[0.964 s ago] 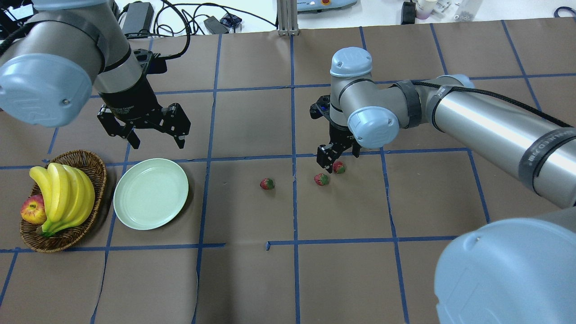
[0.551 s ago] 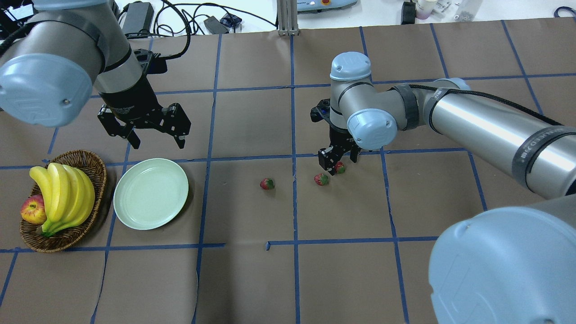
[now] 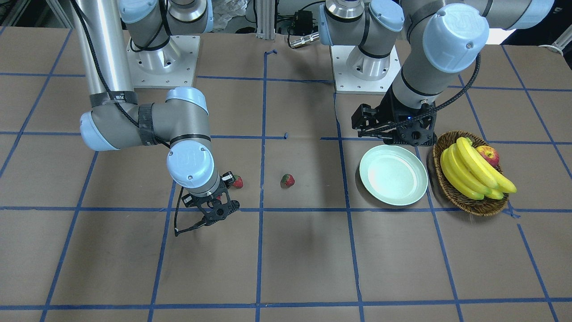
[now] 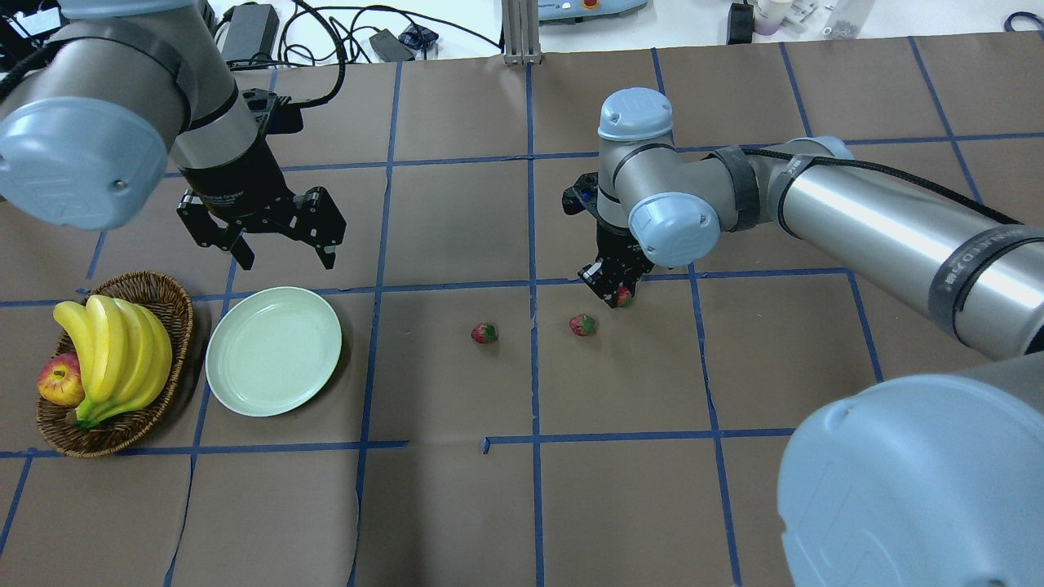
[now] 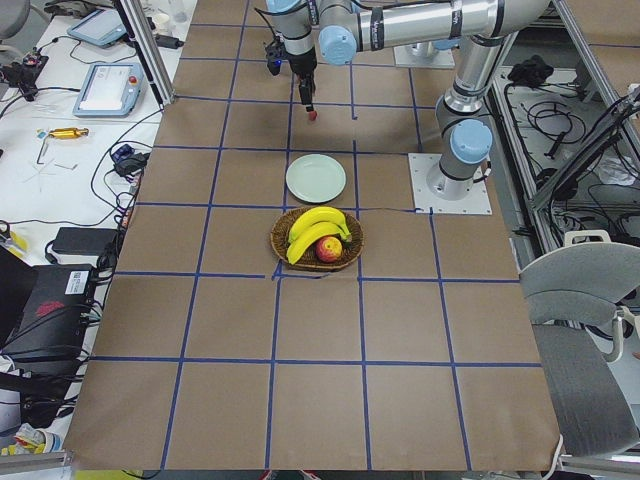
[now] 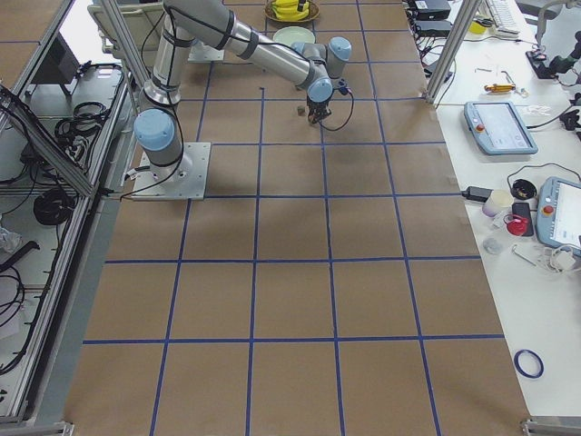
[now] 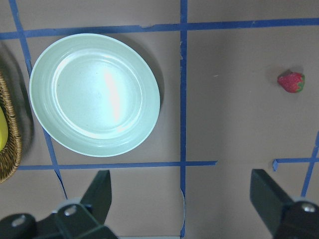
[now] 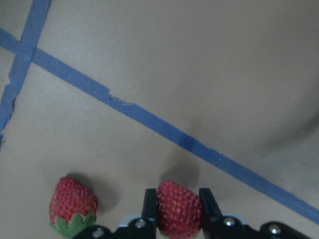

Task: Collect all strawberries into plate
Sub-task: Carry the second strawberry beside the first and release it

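Note:
Three small red strawberries are on the brown table. My right gripper (image 4: 616, 292) is shut on one strawberry (image 8: 178, 209), seen between its fingers in the right wrist view and at the table's middle right in the overhead view (image 4: 624, 296). A second strawberry (image 4: 581, 324) lies just beside it (image 8: 73, 204). The third strawberry (image 4: 484, 332) lies further left (image 7: 291, 82). The pale green plate (image 4: 273, 350) is empty at the left. My left gripper (image 4: 285, 261) hangs open and empty above the plate's far edge.
A wicker basket (image 4: 114, 428) with bananas (image 4: 114, 350) and an apple (image 4: 59, 379) stands left of the plate, almost touching it. Blue tape lines cross the table. Cables and boxes lie beyond the far edge.
My right gripper's fingers were open around the strawberry and have closed on it. The left arm, the plate and the other two strawberries have not moved.

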You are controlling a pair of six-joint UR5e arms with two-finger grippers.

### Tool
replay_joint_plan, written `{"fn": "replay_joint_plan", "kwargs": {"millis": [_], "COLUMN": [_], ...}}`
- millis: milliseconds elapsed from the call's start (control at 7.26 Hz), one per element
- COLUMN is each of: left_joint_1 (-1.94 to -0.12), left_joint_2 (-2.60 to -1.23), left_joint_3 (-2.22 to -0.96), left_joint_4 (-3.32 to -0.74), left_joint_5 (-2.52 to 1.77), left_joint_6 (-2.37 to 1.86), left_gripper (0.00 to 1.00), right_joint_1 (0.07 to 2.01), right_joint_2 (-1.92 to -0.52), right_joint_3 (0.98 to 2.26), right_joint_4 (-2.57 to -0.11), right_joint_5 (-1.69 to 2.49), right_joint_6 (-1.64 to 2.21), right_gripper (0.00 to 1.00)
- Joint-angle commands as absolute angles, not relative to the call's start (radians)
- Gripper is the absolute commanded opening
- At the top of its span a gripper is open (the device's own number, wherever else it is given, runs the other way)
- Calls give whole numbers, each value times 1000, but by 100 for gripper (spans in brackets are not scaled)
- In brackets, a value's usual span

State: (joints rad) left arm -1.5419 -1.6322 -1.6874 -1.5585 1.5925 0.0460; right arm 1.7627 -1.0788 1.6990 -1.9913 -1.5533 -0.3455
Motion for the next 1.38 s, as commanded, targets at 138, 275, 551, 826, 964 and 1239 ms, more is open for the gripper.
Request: {"fn": "replay_joint_plan", "kwargs": {"millis": [138,275,551,826,964,1239], "left_joint_1": [-1543,-1542,-1542,-1540,-1540,-1540], "left_joint_2": [-1628,-1628,-1628,-1628,-1628,-1628], "left_joint_3": [-1686,-1686,-1687,-1686,-1687,-1687], "left_joint_4": [-1559,-1557,-1559,-1559,-1559,-1559], "left_joint_5": [1597,1600,1603,1601,1601,1600], "left_joint_6": [49,48,46,45,44,44], "left_gripper": [100,100,100,100,100,100], "right_joint_1": [1813,1877,1959,1999,1999,1997], "right_joint_2": [-1176,-1167,-1138,-1057,-1022,-1002], "right_joint_3": [1625,1620,1594,1557,1555,1566], "right_joint_4": [-1960,-1974,-1977,-2023,-2037,-2037], "right_joint_5": [-1485,-1476,-1425,-1384,-1385,-1425], "right_joint_6": [-215,-163,-95,-65,-75,-116], "right_gripper": [0,0,0,0,0,0]}}
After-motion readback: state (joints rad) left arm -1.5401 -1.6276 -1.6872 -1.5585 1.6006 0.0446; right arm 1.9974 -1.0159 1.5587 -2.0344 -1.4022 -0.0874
